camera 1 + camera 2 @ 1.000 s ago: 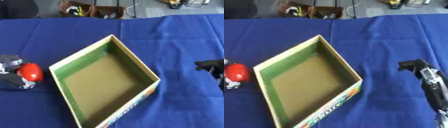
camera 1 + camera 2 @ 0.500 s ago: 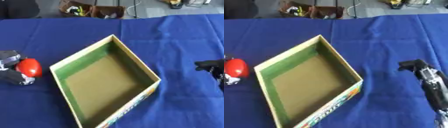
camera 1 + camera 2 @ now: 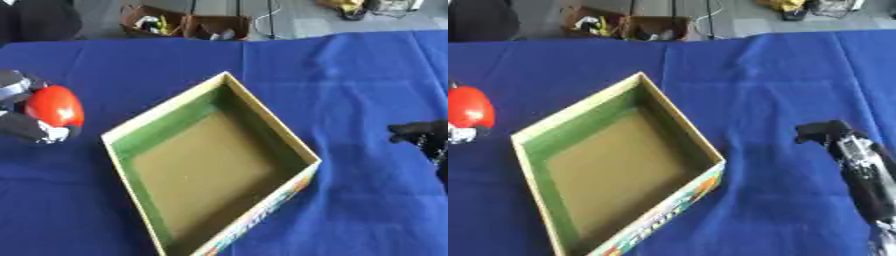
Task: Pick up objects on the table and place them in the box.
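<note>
Red object (image 3: 54, 106), rounded, sits in left hand (image 3: 22, 125) at far left, fingers curled round it, held above blue tabletop (image 3: 350, 75) just left of box (image 3: 210, 165). Likely lifted for carrying over the rim. Box: 1, open, nothing inside. Right hand (image 3: 859, 160) idle at right; fingers' state cannot be told.

a blue cloth (image 3: 737, 75) covers the table. an open cardboard box (image 3: 677, 200) sits on it turned cornerwise, with green inner walls, a brown floor and printed outer sides. nothing lies inside it. a red round object (image 3: 467, 108) shows at the left edge, beside the box and apart from it, with a small part of the left hand (image 3: 458, 134) just below it. the right hand (image 3: 856, 160) lies on the cloth right of the box, fingers toward the box.
</note>
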